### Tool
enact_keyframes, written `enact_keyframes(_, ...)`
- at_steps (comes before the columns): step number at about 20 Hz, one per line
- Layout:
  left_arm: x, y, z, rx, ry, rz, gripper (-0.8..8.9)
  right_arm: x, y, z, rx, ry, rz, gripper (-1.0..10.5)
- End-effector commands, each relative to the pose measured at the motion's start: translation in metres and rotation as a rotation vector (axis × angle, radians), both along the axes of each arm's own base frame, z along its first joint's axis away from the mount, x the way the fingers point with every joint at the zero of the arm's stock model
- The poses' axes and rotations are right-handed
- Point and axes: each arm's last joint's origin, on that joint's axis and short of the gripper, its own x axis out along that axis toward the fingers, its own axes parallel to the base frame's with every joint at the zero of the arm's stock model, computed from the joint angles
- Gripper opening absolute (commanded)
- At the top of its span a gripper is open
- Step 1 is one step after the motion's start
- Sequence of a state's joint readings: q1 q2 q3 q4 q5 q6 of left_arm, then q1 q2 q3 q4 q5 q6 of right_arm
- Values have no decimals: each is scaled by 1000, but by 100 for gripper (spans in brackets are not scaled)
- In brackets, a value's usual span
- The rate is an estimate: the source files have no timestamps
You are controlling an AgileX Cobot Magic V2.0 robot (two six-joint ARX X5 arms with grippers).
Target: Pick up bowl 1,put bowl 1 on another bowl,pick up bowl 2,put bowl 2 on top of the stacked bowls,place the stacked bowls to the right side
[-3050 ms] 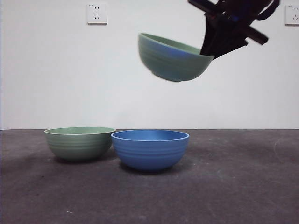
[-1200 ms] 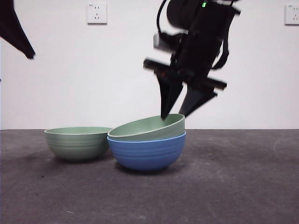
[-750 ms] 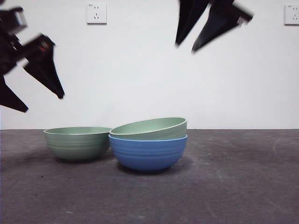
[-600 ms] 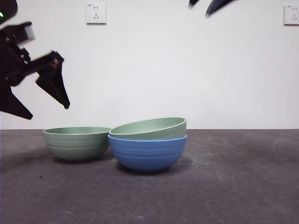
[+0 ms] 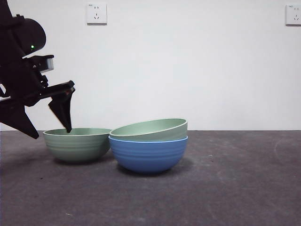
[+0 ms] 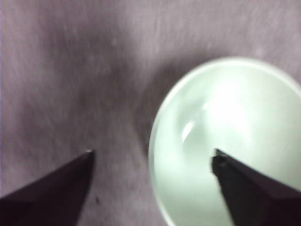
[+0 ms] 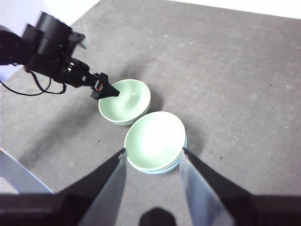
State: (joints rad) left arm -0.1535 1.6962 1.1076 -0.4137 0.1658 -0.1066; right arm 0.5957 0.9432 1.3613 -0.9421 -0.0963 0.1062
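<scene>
Front view: no writing can be read anywhere, not even on the two wall sockets (image 5: 97, 13). The left gripper (image 5: 51, 130) leans in from the side over the lone green bowl (image 5: 77, 144), fingers spread, one tip inside the rim and one outside. Just beside it, the blue bowl (image 5: 148, 153) holds a tilted green bowl (image 5: 149, 130) on the dark surface (image 5: 225, 188). The right gripper (image 7: 153, 157) hangs high above, fingers spread.
</scene>
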Motion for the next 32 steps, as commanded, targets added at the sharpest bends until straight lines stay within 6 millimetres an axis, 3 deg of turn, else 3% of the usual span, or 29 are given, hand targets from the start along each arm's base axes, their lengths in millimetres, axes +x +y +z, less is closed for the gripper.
enact_keyframes(1, -1, -1, -4, 3, 27, 2, 174, -3, -2, 0, 3, 8, -7, 190)
enact_keyframes(3, -2, -1, -5, -3, 42, -3, 52, -3, -2, -2, -9, 25, -7, 190)
enact_keyframes(7, -2, -2, -5, -50, 57, -2, -8, -4, -2, -2, -12, 29, -7, 190)
enact_keyframes(11, 0, -2, -1, -59, 47, 11, -8, -4, -3, -2, -14, 32, -6, 190)
enact_keyframes(14, 0, -2, 16, -51, 38, -4, -8, -4, -3, -3, -21, 42, -6, 190)
enact_keyframes(17, -5, -5, 44, -20, 20, -68, -8, -4, -3, -3, -22, 43, -6, 190)
enact_keyframes(20, -16, -19, 77, -8, -15, -145, -8, -4, -3, -3, -22, 44, -6, 190)
enact_keyframes(23, -27, -45, 92, -2, -31, -241, -8, -4, -3, -3, -22, 44, -6, 190)
enact_keyframes(28, -39, -96, 93, 39, -116, -357, -8, -5, -3, -4, -29, 53, -6, 190)
enact_keyframes(32, -33, -118, 76, 43, -113, -370, -8, -6, -4, -7, -45, 78, -6, 190)
